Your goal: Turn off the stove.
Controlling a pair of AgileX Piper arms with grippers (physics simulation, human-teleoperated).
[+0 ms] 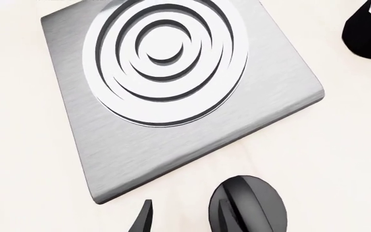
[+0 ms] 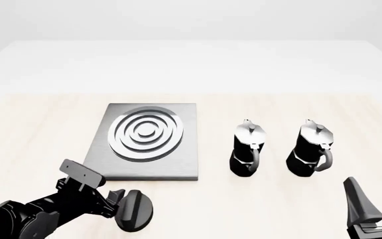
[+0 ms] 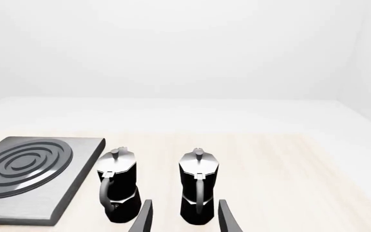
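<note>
A: How is the left gripper (image 2: 126, 206) seen?

B: It is seen at the small round black knob with a ridge (image 2: 135, 210), which is placed just in front of the flat square grey metal stove plate (image 2: 181, 164), near its front edge. In the left wrist view one thin black fingertip (image 1: 143, 218) is shown apart from the knob (image 1: 248, 205), with bare table between them. The other finger is visible there at the knob's left side. The knob is not clamped between them, and the jaws are open.

A: And the right gripper (image 2: 377, 199)?

B: It is held spread, with nothing between its two dark fingers (image 3: 144, 217). It is placed to the right of the stove plate and nearer the camera than the two black-and-silver moka pots (image 2: 249, 149). In the right wrist view the right-hand pot (image 3: 198, 186) is framed by the fingers but is not touched.

A: Where are the pots, relative to the stove plate?

B: They are stood upright to its right, side by side and apart from each other, on the pale wooden table (image 2: 38, 129). The concentric silver burner rings (image 2: 146, 132) are set in the plate's middle.

A: Is any writing or brand seen?

B: No readable writing is visible on any thing.
</note>
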